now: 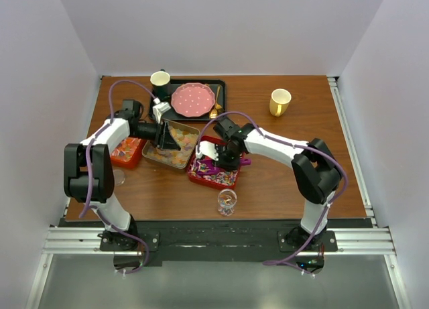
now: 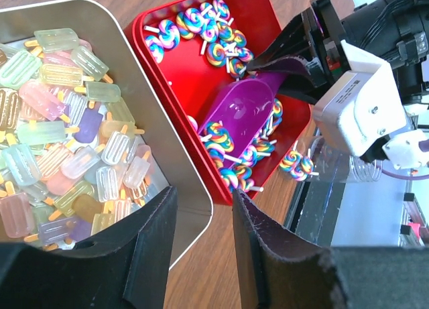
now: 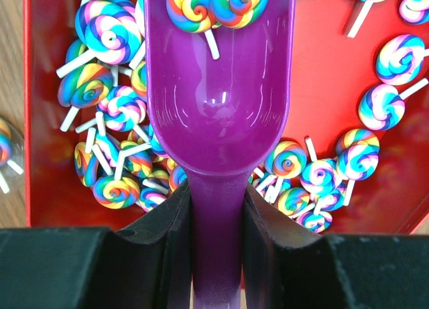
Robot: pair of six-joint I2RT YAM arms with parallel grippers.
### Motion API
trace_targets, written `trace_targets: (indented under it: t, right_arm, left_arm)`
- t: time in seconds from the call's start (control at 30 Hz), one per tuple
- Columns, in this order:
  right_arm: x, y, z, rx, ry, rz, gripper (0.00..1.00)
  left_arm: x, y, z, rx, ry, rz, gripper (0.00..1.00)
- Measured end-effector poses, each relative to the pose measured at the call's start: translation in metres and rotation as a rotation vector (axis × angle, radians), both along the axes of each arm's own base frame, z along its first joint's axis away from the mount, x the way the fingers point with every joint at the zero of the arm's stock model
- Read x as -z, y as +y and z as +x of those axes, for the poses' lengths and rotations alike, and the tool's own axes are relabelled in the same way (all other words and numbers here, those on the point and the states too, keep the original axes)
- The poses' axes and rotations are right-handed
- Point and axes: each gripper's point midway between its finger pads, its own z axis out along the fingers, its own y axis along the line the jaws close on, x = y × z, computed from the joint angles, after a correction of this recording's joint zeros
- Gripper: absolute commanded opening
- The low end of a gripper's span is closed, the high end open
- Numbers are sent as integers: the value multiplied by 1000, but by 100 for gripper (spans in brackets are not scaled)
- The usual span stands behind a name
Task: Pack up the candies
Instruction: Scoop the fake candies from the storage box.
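Pastel popsicle-shaped candies (image 2: 60, 121) fill a silver tin (image 2: 144, 101). Rainbow swirled lollipop candies (image 2: 201, 21) lie in a red tray (image 2: 181, 81) beside it. My left gripper (image 2: 203, 202) hangs open over the tin's near corner, nothing between its fingers; from above it (image 1: 167, 136) is over the tin (image 1: 191, 131). My right gripper (image 3: 216, 195) is shut on the handle of a purple scoop (image 3: 218, 88), whose bowl lies low in the red tray (image 3: 328, 88) with two swirled candies (image 3: 214, 4) at its front. Orange-red candies (image 1: 126, 149) sit in a second red tray at left.
A clear glass (image 1: 226, 202) holding a few candies stands near the front edge, another clear cup (image 1: 119, 177) by the left arm. At the back a black tray (image 1: 221, 88) carries a pink dotted plate (image 1: 193, 99), gold spoon and dark mug (image 1: 159, 80). A yellow mug (image 1: 279, 102) stands back right.
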Motion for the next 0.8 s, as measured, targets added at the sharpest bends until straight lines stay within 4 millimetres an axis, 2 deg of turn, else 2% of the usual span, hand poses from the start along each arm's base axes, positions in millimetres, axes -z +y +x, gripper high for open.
trace_targets:
  t: [0.2, 0.43, 0.6, 0.8]
  right_arm:
    - [0, -8, 2, -23, 12, 30, 0]
    - [-4, -23, 15, 16, 24, 117, 0]
    - [-14, -24, 24, 11, 8, 184, 0]
    - [-18, -26, 21, 7, 18, 234, 0]
  left_arm:
    - [0, 0, -3, 4, 7, 2, 43]
    - [-4, 1, -4, 22, -3, 10, 43]
    - [-9, 3, 1, 43, -32, 25, 43]
    - [-5, 6, 1, 59, -28, 48, 43]
